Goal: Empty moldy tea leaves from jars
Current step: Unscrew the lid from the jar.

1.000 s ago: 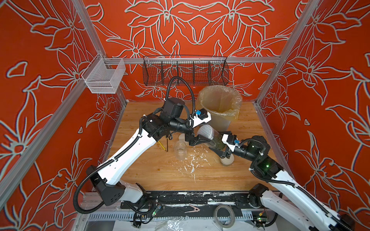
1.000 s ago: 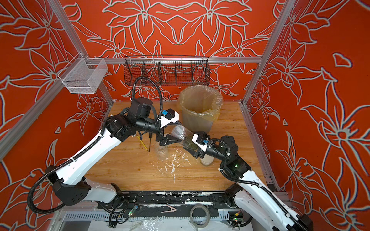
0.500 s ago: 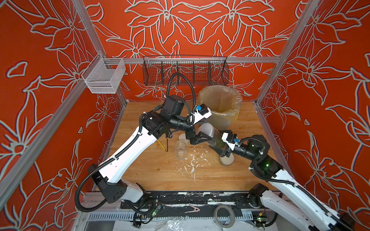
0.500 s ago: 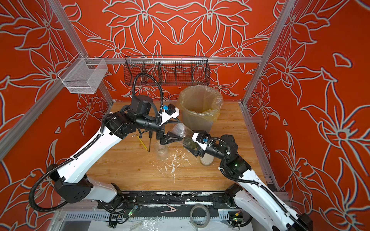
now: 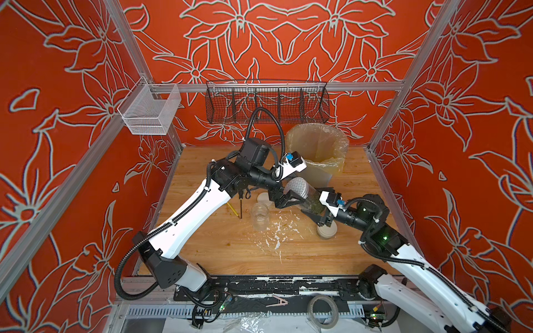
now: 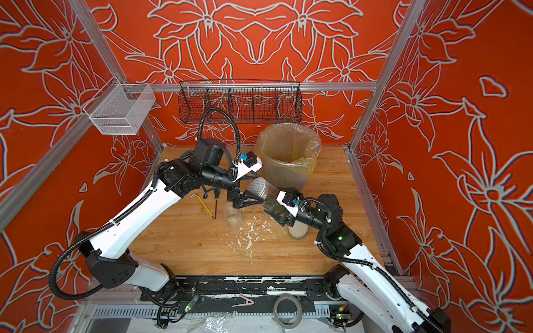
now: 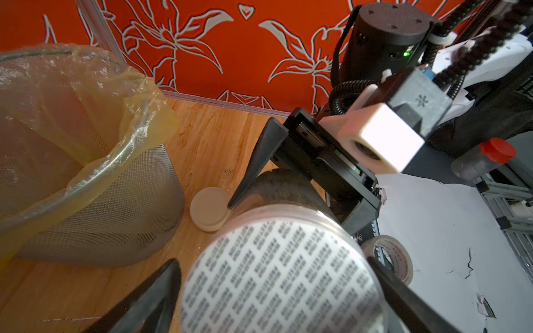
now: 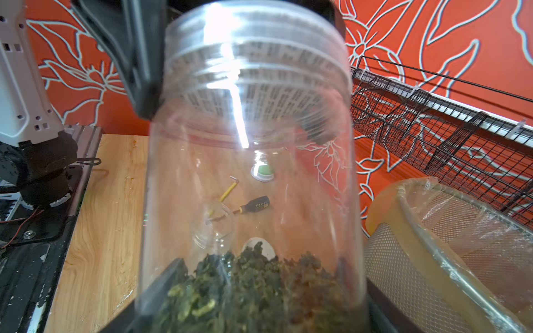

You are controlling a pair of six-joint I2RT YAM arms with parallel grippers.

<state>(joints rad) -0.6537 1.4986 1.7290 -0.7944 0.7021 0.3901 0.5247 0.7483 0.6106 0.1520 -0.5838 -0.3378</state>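
Right gripper (image 5: 315, 206) clamped on jar (image 8: 253, 144) base. Left gripper (image 7: 274, 265) straddles lid (image 5: 296, 186), grip not discernible; needs square closure on rim before twisting.

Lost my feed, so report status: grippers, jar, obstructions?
Right gripper shut on tilted jar, leaves inside. Left gripper straddles its top, grip unclear. Printed seal covers the mouth; bin just behind.

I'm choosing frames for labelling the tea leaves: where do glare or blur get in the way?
Right wrist view: a glare streak runs down the jar and its threaded neck is blurred, yet the tea leaves read fairly clearly. Left wrist view: the patterned lid fills the foreground, soft-focused, hiding the leaves. Both top views: sharp, leaves tiny.
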